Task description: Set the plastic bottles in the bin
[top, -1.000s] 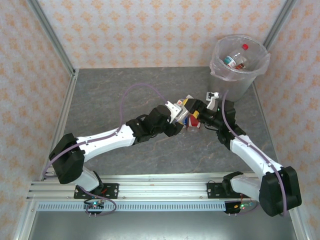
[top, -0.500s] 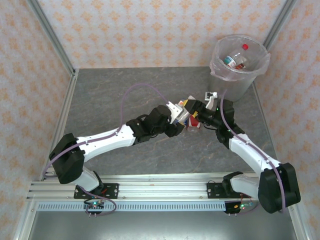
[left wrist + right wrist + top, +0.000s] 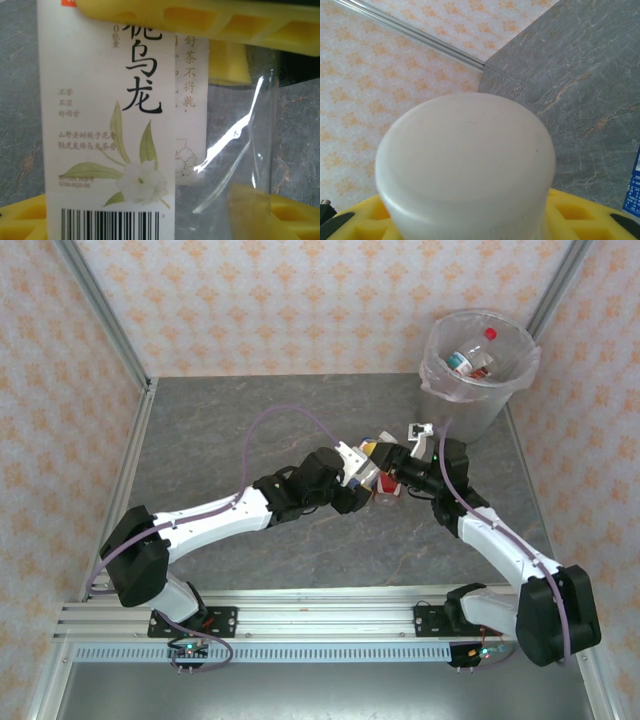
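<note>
Mid-table, my two grippers meet on one plastic bottle (image 3: pixel 374 458). In the left wrist view it is a clear bottle (image 3: pixel 125 125) with a white flower label, lying across my left gripper (image 3: pixel 165 120), one yellow finger (image 3: pixel 200 20) above it and one below. Its white cap (image 3: pixel 465 165) sits between the yellow fingers (image 3: pixel 580 215) of my right gripper (image 3: pixel 470 220). From above, the left gripper (image 3: pixel 360 466) and right gripper (image 3: pixel 393 460) face each other. A red-labelled bottle (image 3: pixel 386 491) lies on the table just beneath them. The bin (image 3: pixel 432 355) stands at the far right with bottles (image 3: pixel 470 361) inside.
The grey marbled table (image 3: pixel 220 430) stretches to the left and front. Patterned walls with metal corner posts (image 3: pixel 100 310) close in the sides and back. A blue label edge (image 3: pixel 632 192) shows low at the right of the right wrist view.
My right gripper's jaws have come in from wide apart around the bottle's cap end. Both grippers shifted slightly with the bottle between them.
</note>
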### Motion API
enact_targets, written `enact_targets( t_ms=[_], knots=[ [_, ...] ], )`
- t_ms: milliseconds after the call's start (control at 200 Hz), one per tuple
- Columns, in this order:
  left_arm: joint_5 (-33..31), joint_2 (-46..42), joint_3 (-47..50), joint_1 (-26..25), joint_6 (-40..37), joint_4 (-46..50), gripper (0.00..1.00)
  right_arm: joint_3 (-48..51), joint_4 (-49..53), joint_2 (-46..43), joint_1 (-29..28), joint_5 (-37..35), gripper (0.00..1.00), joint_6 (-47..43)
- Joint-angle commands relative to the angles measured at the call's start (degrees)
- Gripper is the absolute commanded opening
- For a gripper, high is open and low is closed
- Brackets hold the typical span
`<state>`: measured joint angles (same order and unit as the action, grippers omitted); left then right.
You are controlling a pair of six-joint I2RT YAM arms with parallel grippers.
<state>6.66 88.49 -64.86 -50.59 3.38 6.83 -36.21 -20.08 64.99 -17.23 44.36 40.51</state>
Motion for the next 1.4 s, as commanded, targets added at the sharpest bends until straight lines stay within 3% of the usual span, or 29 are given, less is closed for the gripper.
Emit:
enact_targets(
  t_ms=[0,75,205,435,515,716,841,1041,1146,1301,1396],
  knots=[
    [0.0,-0.5,-0.9,-0.6,-1.1,-1.5,0.71,0.4,-0.2,-2.7,-0.1,-5.2,0.14,-1.0],
    [1.1,-1.2,0.3,-0.4,-0.9,-2.2,0.80,1.0,-0.2,-4.0,-0.2,-7.1,0.00,-1.8],
    [4.2,-3.5,2.6,0.5,0.2,-4.3,1.00,1.3,1.9,-5.6,-0.2,-11.2,0.00,-2.1],
    [5.4,-10.4,10.9,5.4,7.3,-15.1,1.00,2.4,4.8,-7.1,-0.2,-21.6,0.00,-1.7],
    [0.9,-12.8,13.7,7.3,11.4,-17.8,1.00,2.3,5.5,-7.7,-0.2,-23.8,0.00,-2.3],
    [-17.3,-15.7,18.2,10.3,21.2,-16.0,1.00,-0.2,9.9,-7.7,-0.2,-28.7,0.00,-5.2],
    [-28.6,-15.6,18.1,10.7,28.6,-9.6,1.00,-1.4,10.6,-7.3,-0.2,-32.0,0.00,-6.4],
    [-41.5,-13.7,16.3,10.8,39.9,3.2,1.00,-4.3,11.0,-6.1,0.9,-35.4,0.00,-6.9],
    [-45.9,-12.4,15.7,10.8,45.4,8.7,1.00,-9.0,14.5,-4.5,1.4,-33.8,0.00,-12.9],
    [-50.0,-11.8,14.6,10.8,51.4,14.5,1.00,-17.0,19.9,-1.8,2.4,-37.3,0.00,-20.2],
    [-51.3,-11.1,13.6,10.8,51.6,16.9,1.00,-21.8,22.0,0.3,3.5,-38.1,0.00,-22.7]
  ],
)
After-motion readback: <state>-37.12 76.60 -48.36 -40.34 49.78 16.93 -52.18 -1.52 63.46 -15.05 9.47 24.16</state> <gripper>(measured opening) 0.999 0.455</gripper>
